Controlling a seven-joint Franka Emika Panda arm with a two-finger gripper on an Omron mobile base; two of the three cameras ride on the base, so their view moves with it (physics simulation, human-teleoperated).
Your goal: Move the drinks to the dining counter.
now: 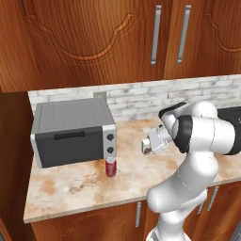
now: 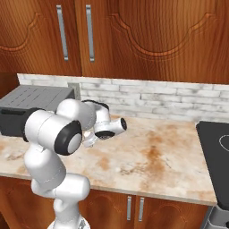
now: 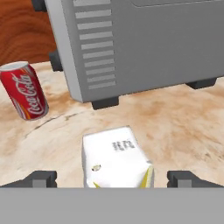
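A small white carton (image 3: 116, 159) stands on the marbled counter (image 1: 75, 188), between the two dark fingertips of my gripper (image 3: 113, 179). The jaws are wide open, and each tip stands apart from the carton's sides. From the left base view the gripper (image 1: 147, 146) points left and down over the counter's middle. A red can (image 3: 24, 89) with a silver top stands upright to the left of the carton, in front of the toaster oven; it is the red can (image 1: 110, 167) near the oven's front right corner. The dining counter is out of view.
A grey toaster oven (image 1: 73, 132) sits at the counter's back left, to the left of the carton. A white-tile backsplash (image 2: 156, 100) and wood wall cabinets (image 1: 94, 37) rise behind. A black cooktop (image 2: 217, 152) lies at the right end. Bare counter stretches to the right of the arm.
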